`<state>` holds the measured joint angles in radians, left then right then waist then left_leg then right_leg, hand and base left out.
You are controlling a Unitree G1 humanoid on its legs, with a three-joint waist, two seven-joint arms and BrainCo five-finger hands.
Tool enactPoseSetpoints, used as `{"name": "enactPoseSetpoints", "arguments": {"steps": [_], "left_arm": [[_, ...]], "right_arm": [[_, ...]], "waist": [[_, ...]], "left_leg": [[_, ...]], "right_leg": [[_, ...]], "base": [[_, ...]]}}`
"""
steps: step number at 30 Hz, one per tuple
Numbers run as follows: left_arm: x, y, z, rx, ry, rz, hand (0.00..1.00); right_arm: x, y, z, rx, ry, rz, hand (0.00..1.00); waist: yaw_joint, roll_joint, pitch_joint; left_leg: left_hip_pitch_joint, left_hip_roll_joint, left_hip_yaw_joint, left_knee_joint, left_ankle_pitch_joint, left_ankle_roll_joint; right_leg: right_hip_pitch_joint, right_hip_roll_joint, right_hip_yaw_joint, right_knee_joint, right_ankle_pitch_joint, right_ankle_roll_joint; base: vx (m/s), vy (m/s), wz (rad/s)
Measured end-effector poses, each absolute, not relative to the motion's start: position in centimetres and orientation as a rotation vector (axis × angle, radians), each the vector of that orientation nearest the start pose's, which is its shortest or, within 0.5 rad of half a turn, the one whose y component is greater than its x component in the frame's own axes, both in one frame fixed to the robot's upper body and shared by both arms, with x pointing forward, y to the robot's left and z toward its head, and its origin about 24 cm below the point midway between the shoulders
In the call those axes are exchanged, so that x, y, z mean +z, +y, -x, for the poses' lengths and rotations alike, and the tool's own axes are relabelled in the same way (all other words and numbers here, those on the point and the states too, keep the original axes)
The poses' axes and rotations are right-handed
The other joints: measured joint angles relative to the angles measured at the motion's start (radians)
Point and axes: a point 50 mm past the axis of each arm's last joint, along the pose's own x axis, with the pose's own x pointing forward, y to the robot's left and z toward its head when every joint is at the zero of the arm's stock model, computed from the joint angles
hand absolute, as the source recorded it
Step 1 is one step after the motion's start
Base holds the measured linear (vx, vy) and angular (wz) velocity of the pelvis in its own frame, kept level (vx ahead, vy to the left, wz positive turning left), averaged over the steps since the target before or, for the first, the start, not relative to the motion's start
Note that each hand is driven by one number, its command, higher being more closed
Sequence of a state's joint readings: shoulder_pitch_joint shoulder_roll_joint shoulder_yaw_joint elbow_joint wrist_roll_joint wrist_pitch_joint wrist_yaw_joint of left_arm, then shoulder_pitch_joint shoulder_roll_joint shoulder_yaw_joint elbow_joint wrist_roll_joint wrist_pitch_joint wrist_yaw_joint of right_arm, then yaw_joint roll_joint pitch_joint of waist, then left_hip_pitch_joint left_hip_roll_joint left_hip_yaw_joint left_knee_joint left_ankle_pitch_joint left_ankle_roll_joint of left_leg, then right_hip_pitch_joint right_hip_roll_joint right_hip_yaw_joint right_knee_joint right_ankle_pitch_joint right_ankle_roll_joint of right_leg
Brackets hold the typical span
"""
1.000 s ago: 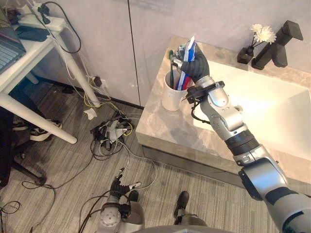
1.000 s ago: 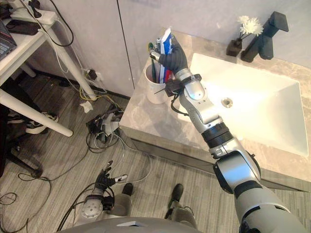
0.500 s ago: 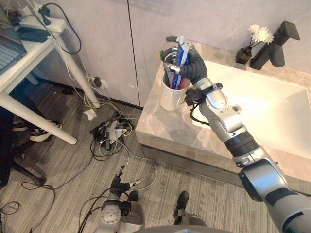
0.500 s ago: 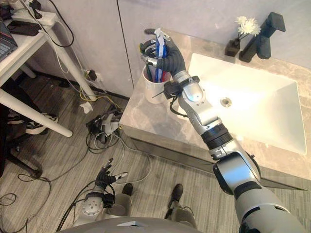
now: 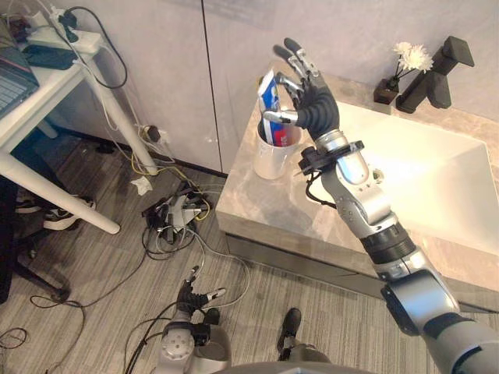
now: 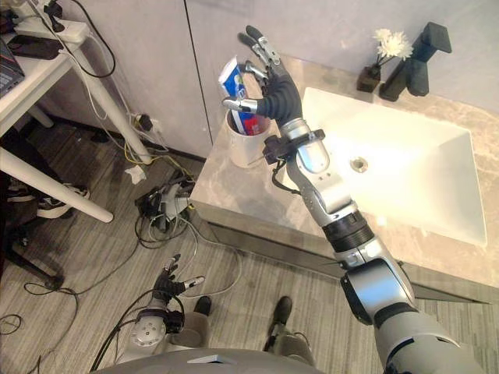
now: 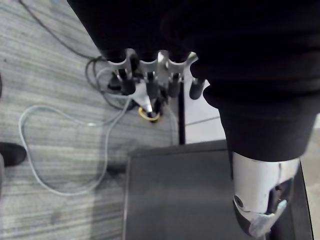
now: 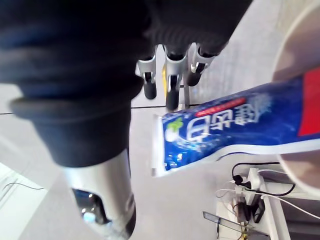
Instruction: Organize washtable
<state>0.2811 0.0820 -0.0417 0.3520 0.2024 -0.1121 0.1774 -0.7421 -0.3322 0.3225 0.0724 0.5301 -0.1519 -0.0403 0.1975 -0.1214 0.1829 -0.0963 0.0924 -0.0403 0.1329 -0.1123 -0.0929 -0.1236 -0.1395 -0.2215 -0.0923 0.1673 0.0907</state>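
Right hand fingers spread, empty, above white cup w/ blue toothpaste tube, left hand fingers relaxed

The bench carries one sink, with one white cup to the sink's left holding one blue toothpaste tube, and behind the sink one black tap and one small dark vase of white flowers.
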Motion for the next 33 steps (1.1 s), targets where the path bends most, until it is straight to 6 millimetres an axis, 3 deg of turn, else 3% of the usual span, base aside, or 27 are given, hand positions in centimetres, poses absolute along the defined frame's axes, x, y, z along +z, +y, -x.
{"name": "enactPoseSetpoints", "arguments": {"steps": [7,12,19,24,26,28,33], "left_arm": [[-7.9,18.3,-15.3,0.123,0.501,-0.310,0.00],[-8.7,18.3,-14.7,0.119,0.542,-0.305,0.00],[-8.8,18.1,-14.7,0.114,0.547,-0.302,0.00],[-9.5,17.8,-14.3,0.100,0.581,-0.307,0.00],[-9.9,17.7,-13.9,0.091,0.607,-0.310,0.00],[-10.4,17.6,-13.6,0.081,0.634,-0.320,0.00],[-12.2,18.1,-11.8,0.088,0.746,-0.331,0.00]], "right_arm": [[24.6,-9.9,-31.6,0.445,-0.711,-0.152,0.00],[25.4,-11.3,-31.5,0.392,-0.763,-0.180,0.00],[25.9,-13.4,-29.8,0.322,-0.858,-0.224,0.00],[26.0,-16.3,-28.2,0.210,-0.928,-0.257,0.00],[25.9,-18.5,-26.9,0.118,-0.978,-0.264,0.00],[25.5,-21.7,-24.7,-0.024,-1.039,-0.256,0.00],[23.8,-26.5,-20.0,-0.288,-1.093,-0.193,0.00]], "waist": [[-0.004,-0.007,-0.005],[-0.024,-0.013,-0.030],[-0.029,-0.001,-0.082],[-0.040,0.016,-0.120],[-0.051,0.019,-0.124],[-0.067,0.021,-0.137],[-0.110,0.048,-0.177]], "left_leg": [[0.004,0.001,0.007,-0.007,0.000,0.000],[0.036,0.000,0.023,-0.024,0.003,-0.001],[0.051,-0.001,0.034,-0.037,0.006,-0.003],[0.055,-0.001,0.033,-0.042,0.010,-0.005],[0.070,-0.001,0.035,-0.048,0.012,-0.004],[0.076,-0.002,0.040,-0.059,0.012,-0.004],[0.096,0.001,0.060,-0.078,0.012,-0.004]], "right_leg": [[0.006,0.001,0.006,0.000,0.001,0.000],[0.022,-0.003,0.014,0.000,0.000,0.000],[0.022,-0.005,0.017,0.000,-0.002,0.002],[0.023,-0.006,0.017,0.000,-0.002,0.002],[0.032,-0.006,0.017,0.000,-0.003,0.004],[0.037,-0.006,0.017,0.000,-0.011,0.007],[0.034,-0.002,0.032,0.000,-0.019,0.006]], "base": [[-0.01,0.001,-0.02],[0.01,0.010,-0.05],[0.01,0.006,-0.05],[0.00,0.000,0.00],[0.00,0.000,0.00],[-0.03,-0.002,-0.05],[0.02,-0.002,-0.12]]}}
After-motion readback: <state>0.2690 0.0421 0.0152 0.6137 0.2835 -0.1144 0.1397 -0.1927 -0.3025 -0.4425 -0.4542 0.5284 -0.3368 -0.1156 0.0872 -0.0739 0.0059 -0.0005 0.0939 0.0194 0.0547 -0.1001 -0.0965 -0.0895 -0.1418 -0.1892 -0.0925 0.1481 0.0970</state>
